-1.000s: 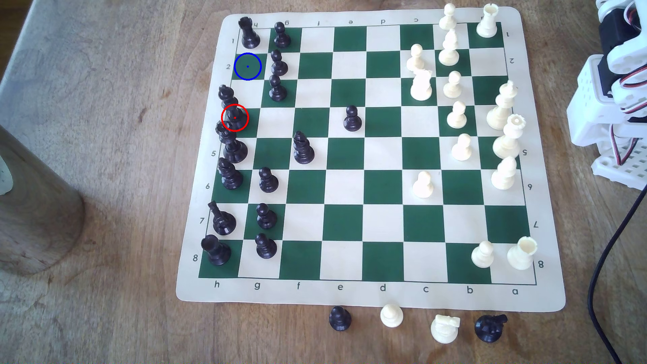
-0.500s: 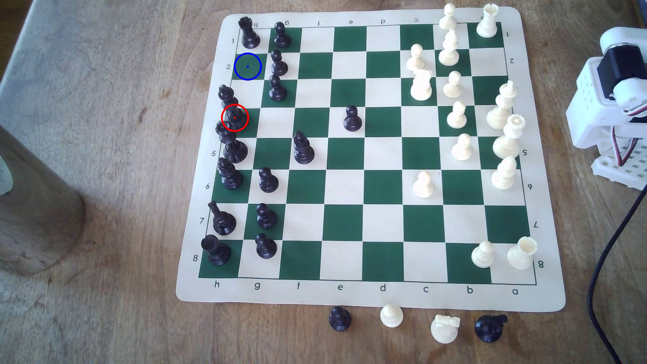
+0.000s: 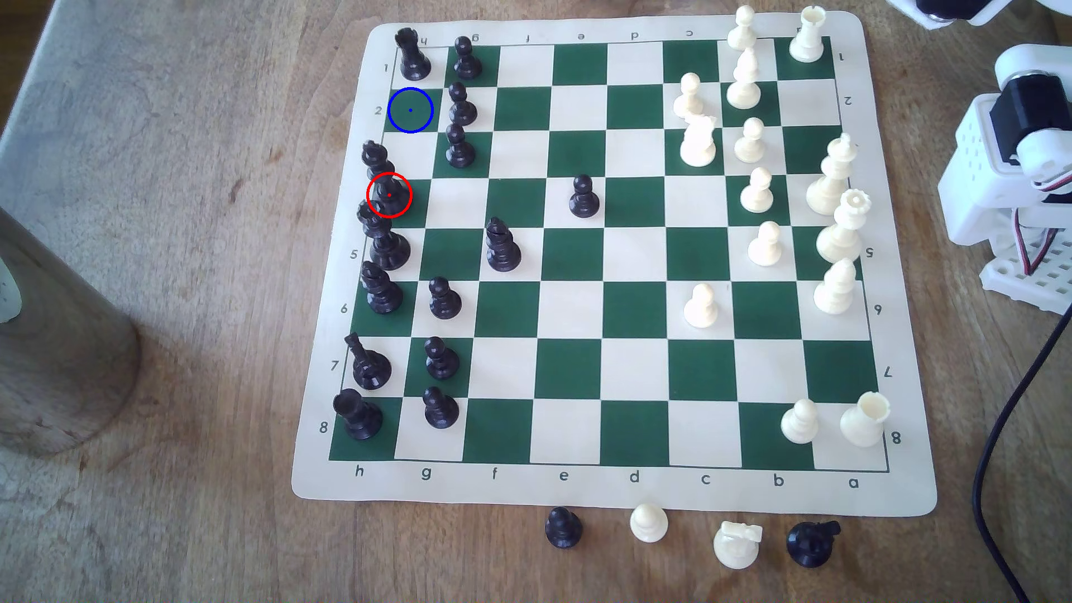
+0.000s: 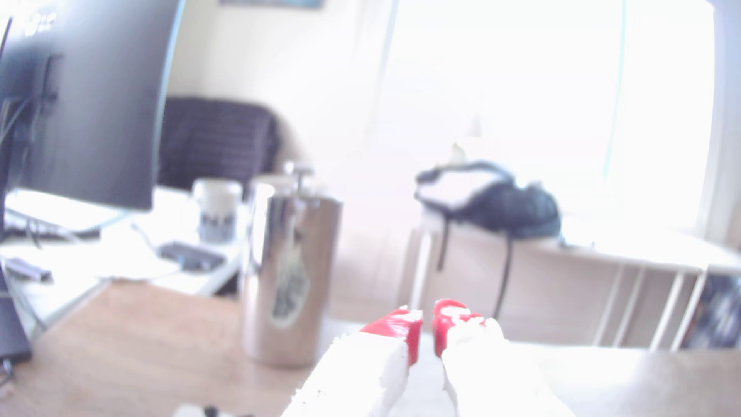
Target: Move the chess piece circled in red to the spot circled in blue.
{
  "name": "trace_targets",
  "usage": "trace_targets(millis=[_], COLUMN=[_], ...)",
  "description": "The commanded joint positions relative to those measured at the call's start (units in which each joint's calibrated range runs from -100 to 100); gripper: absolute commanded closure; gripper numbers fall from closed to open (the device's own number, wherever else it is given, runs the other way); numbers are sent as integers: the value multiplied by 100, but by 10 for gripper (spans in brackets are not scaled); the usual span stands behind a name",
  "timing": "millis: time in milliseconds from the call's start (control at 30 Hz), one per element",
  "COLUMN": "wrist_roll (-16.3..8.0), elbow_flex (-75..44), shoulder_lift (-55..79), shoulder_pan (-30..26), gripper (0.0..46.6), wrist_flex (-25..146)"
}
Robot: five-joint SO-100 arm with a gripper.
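The chess piece circled in red (image 3: pixel 387 194) is a tall glossy black piece standing on the mat's edge column at the exterior view's left, just behind another tall black piece. The spot circled in blue (image 3: pixel 410 110) is a bare dark green square two rows further back in the same column. My gripper (image 4: pixel 427 320) shows in the wrist view with its red-tipped fingers (image 4: pixel 397 324) nearly together and nothing between them, pointing level across the table. A white part of the arm (image 3: pixel 951 11) shows at the exterior view's top right, far from the piece.
A black rook (image 3: pixel 412 55) stands just behind the blue spot and a black pawn (image 3: pixel 462 104) beside it. A steel flask (image 3: pixel 58 348) stands off the mat at the exterior view's left. The arm's base (image 3: pixel 1009 174) and a black cable (image 3: pixel 1009 406) are at the right. Captured pieces (image 3: pixel 737 542) lie in front.
The arm, folded over its base a second ago, has swung away; a part of it now shows at the exterior view's top right edge. No chess piece has moved.
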Motion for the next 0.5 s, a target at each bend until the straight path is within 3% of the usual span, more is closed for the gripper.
trace_targets(millis=[0, 67, 233, 467], wrist_roll=[-20, -20, -283, -488], elbow_flex=[-772, -944, -3184, -5740], shoulder_lift=[991, 1492, 3979, 6229], shoulder_pan=[2, 49, 260, 291], gripper=[383, 378, 366, 362], wrist_flex=[261, 252, 760, 1571])
